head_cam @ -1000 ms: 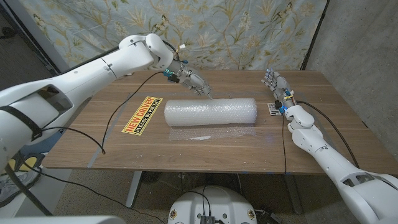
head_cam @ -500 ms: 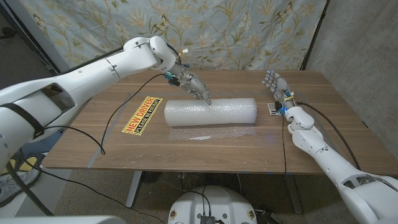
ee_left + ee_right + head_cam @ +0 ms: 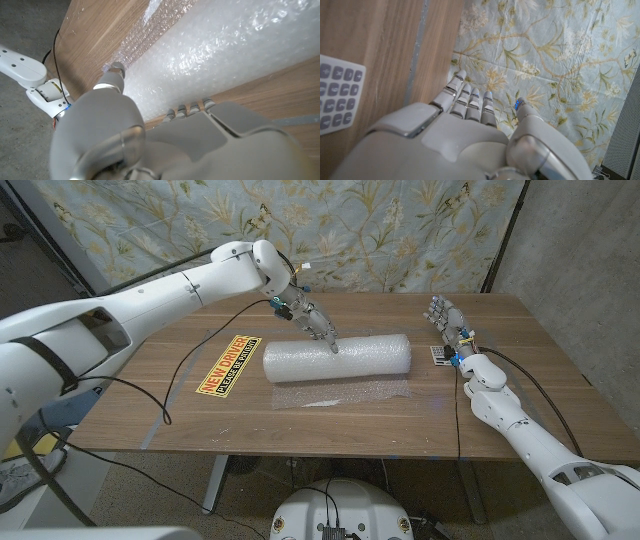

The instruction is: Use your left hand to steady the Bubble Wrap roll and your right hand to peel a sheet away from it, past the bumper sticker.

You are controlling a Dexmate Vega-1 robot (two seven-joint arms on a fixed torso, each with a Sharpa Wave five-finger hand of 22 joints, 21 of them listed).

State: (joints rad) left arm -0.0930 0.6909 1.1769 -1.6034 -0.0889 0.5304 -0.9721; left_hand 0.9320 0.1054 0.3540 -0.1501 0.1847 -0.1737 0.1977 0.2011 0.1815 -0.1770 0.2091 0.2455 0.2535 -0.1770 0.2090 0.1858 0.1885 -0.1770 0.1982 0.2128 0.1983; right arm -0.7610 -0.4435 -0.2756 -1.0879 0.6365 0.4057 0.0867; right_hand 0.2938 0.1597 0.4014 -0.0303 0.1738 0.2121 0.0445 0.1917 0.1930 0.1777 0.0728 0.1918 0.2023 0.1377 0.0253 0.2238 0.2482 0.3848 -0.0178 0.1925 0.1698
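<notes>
my left hand (image 3: 312,325) presses fingertips on the clear cylindrical bubble wrap roll (image 3: 337,358); my right hand (image 3: 447,322) waits released, fingers apart, peeling not begun.

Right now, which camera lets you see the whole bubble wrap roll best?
The head view. It shows the whole Bubble Wrap roll lying across the table, with the left hand touching its top and a loose sheet spread in front. The left wrist view shows just a close-up stretch of its bubbly side. The right wrist view looks at the curtain and table edge instead.
</notes>
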